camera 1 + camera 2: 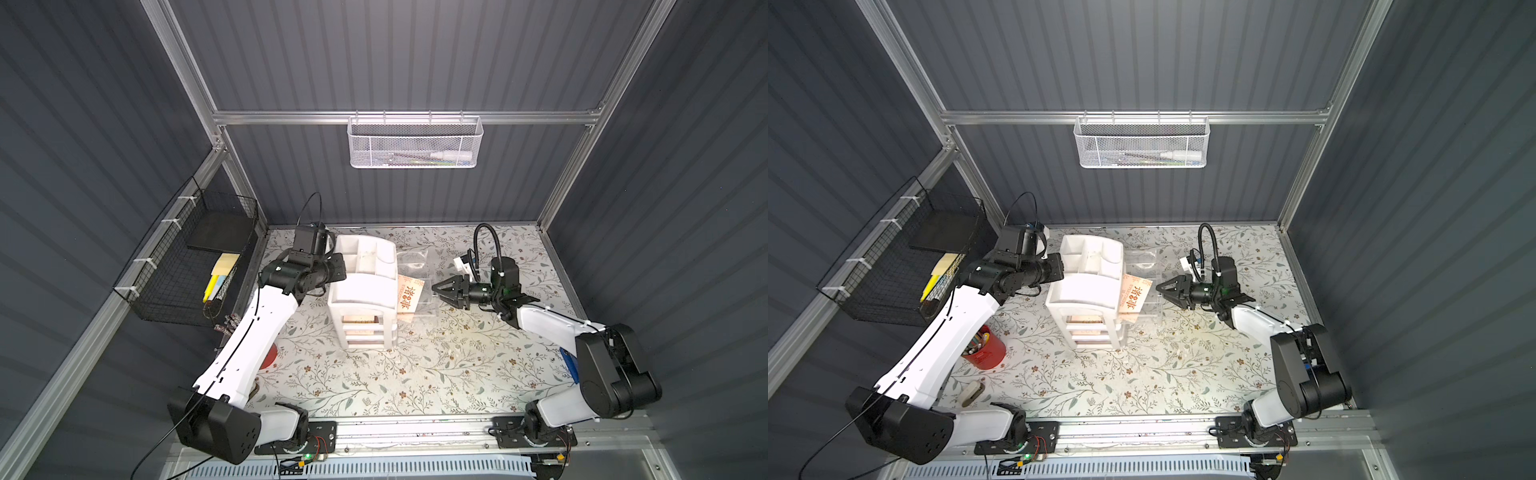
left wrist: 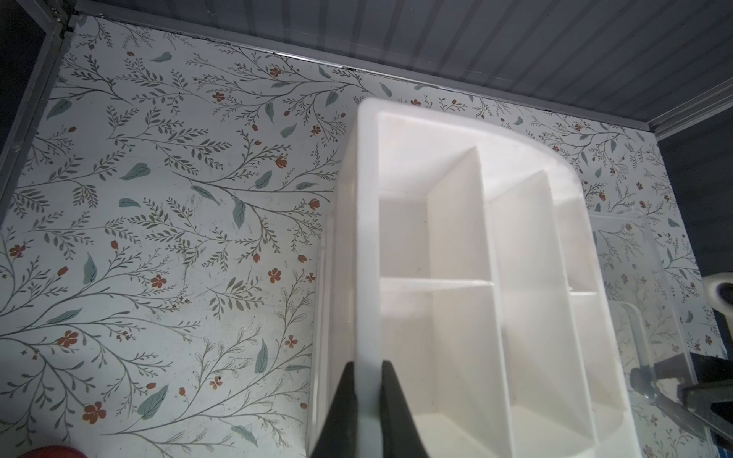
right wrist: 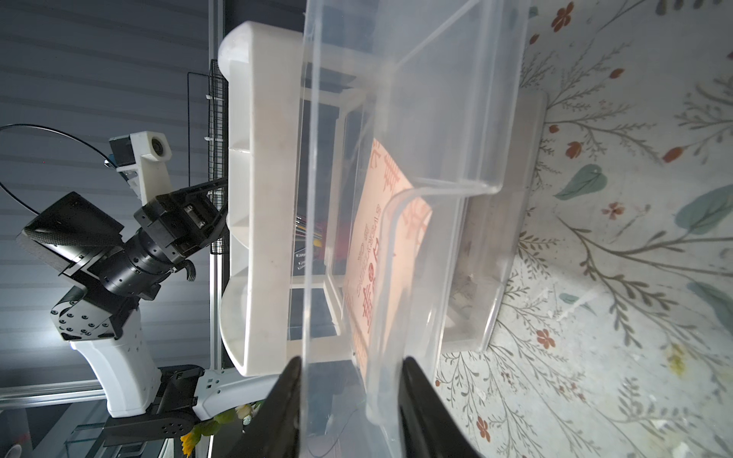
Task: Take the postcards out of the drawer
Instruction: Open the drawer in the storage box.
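A clear plastic drawer [image 1: 429,309] [image 1: 1152,309] [image 3: 456,99] stands pulled out to the right of the white organizer [image 1: 361,291] [image 1: 1084,286] [image 2: 456,222] [image 3: 258,198]. Inside it the postcards [image 1: 409,296] [image 1: 1134,297] [image 3: 380,246] lean slanted; the one I see is pale peach with red Chinese characters. My right gripper [image 1: 435,291] [image 1: 1158,291] [image 3: 352,361] is part open around the drawer's front wall and handle lip, one finger on each side. My left gripper [image 2: 368,364] [image 1: 337,267] is shut on the organizer's top rim at its left side.
A red pen cup [image 1: 986,353] stands by the left arm. A black wire basket [image 1: 199,257] with yellow sticky notes [image 1: 224,264] hangs on the left wall. A white mesh basket [image 1: 413,143] hangs on the back rail. Floral table [image 1: 415,374] lies in front of the organizer.
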`<action>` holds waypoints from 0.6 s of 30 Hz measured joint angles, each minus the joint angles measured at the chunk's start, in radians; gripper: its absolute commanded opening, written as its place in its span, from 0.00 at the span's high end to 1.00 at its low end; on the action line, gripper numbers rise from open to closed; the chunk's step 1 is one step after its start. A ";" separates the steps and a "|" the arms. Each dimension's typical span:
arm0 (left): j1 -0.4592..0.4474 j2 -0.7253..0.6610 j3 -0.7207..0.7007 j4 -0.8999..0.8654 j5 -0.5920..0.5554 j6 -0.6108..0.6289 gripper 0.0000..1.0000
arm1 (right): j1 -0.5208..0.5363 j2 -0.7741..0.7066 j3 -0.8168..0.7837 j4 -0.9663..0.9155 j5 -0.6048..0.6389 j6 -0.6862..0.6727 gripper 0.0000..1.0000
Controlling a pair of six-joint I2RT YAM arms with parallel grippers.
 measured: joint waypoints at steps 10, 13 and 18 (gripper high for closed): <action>0.000 -0.045 -0.037 0.008 -0.005 -0.034 1.00 | 0.000 0.000 0.012 -0.051 0.009 -0.031 0.44; 0.000 -0.057 -0.050 0.015 -0.004 -0.045 1.00 | 0.000 -0.013 0.035 -0.118 0.026 -0.063 0.40; 0.001 -0.071 -0.071 0.031 0.002 -0.057 1.00 | 0.000 -0.050 0.085 -0.232 0.061 -0.122 0.37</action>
